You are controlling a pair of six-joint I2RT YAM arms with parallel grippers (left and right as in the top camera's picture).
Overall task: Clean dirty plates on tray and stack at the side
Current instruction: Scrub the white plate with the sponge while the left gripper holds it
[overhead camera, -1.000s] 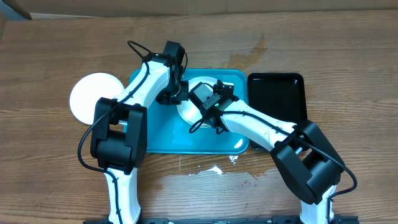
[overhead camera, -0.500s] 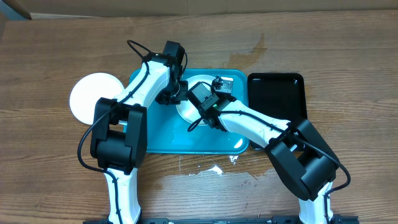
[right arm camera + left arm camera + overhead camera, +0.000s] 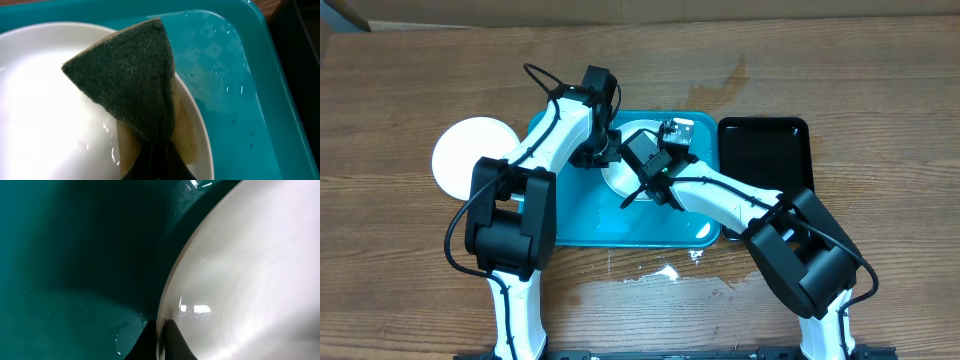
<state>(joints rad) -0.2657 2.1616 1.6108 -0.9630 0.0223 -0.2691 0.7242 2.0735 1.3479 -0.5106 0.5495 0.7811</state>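
The turquoise tray (image 3: 578,215) lies mid-table with its raised rim on all four sides. The dirty plate (image 3: 240,280) sits in the tray's far half, close to the back rim, so little bare floor shows beyond it, while the near half of the tray is open and wet. The left gripper (image 3: 161,330) comes in from the plate's left side with its fingers pressed together on the plate's rim, one finger over the lip and one outside it; the tray floor beside that edge shows beads of water. The right gripper (image 3: 155,156) is pinched on a sponge (image 3: 130,80), dark green scouring face up over a yellow layer, which lies across the plate's right rim with its tip pointing at the far rim of the tray. Between that plate edge and the tray's right wall there is a strip of wet blue floor. Both arms cross over the tray from the near corners, and their wrists stand near each other above the plate. A black tray (image 3: 765,150) lies just beside the turquoise tray's right edge. A second white plate (image 3: 465,155) rests on the wooden table (image 3: 880,120) just off the tray's left edge, partly under the left arm. Spilled water (image 3: 660,272) lies on the wood near the tray's front edge, and a darker damp patch (image 3: 725,85) lies behind it. Along the far edge of the table runs cardboard (image 3: 620,10).
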